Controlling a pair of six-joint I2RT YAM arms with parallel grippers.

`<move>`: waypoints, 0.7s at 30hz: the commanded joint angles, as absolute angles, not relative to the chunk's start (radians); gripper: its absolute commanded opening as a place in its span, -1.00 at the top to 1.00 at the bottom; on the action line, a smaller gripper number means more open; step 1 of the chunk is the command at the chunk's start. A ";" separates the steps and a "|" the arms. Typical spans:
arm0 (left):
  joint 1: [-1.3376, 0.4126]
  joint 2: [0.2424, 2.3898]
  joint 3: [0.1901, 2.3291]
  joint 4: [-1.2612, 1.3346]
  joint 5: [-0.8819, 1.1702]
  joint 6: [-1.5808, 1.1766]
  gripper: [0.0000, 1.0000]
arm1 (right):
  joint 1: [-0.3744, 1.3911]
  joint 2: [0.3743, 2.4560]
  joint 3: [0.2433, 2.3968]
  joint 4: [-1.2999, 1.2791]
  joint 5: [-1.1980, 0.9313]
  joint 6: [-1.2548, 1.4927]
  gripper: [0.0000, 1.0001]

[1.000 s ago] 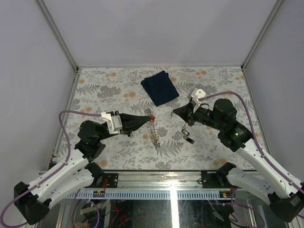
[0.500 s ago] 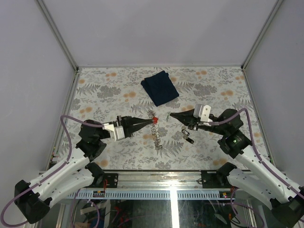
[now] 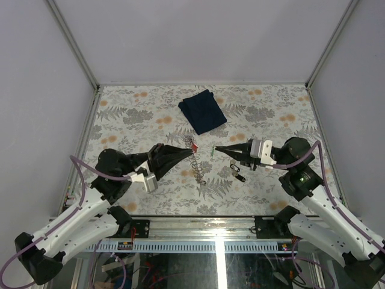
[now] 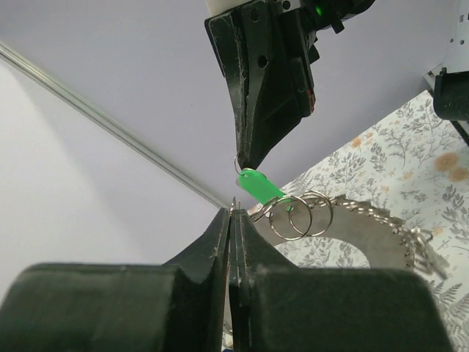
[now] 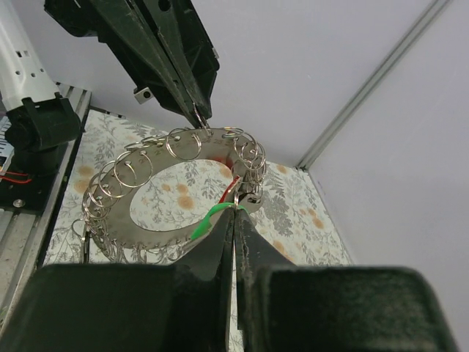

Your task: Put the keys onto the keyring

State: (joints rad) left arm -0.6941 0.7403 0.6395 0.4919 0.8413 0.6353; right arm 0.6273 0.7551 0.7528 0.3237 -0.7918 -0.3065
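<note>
- Pinching a small ring of the keyring (image 4: 374,235) with my left end effector (image 3: 189,147), I have the jaws pressed fully together and the tip raised over the middle of the tabletop (image 3: 132,114).
- From that pinch the keyring hangs as a silvery, finely linked loop lined with small split rings. Its lower end drops toward the tabletop, and I cannot tell whether it touches.
- The red key (image 5: 233,186) sits on the loop just beside my left tip, between my two end effectors.
- Farther back lies a dark blue folded cloth (image 3: 203,112), well apart from everything else.
- The green key (image 4: 259,188) is held by a small metal ring at its end in my right end effector (image 3: 218,148), which is closed on it and faces my left tip. The key overlaps the nearest split rings, but I cannot tell whether it is threaded.
- Black keys (image 3: 239,174) lie on the tabletop near my right end effector, apart from the keyring.
</note>
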 commanded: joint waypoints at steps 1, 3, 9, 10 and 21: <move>-0.698 0.715 0.693 0.487 0.865 0.758 1.00 | 0.646 0.768 0.808 0.362 -0.846 -0.317 1.00; -0.698 0.712 0.693 0.487 0.867 0.764 1.00 | 0.687 0.773 0.817 0.335 -0.813 -0.359 1.00; -0.698 0.704 0.682 0.495 0.848 0.744 1.00 | 0.803 0.809 0.865 0.303 -0.719 -0.393 1.00; -0.699 0.703 0.676 0.508 0.840 0.726 1.00 | 0.804 0.815 0.873 0.306 -0.718 -0.381 1.00; -0.701 0.648 0.514 0.879 0.648 0.362 1.00 | 0.804 0.855 0.928 0.298 -0.720 -0.237 1.00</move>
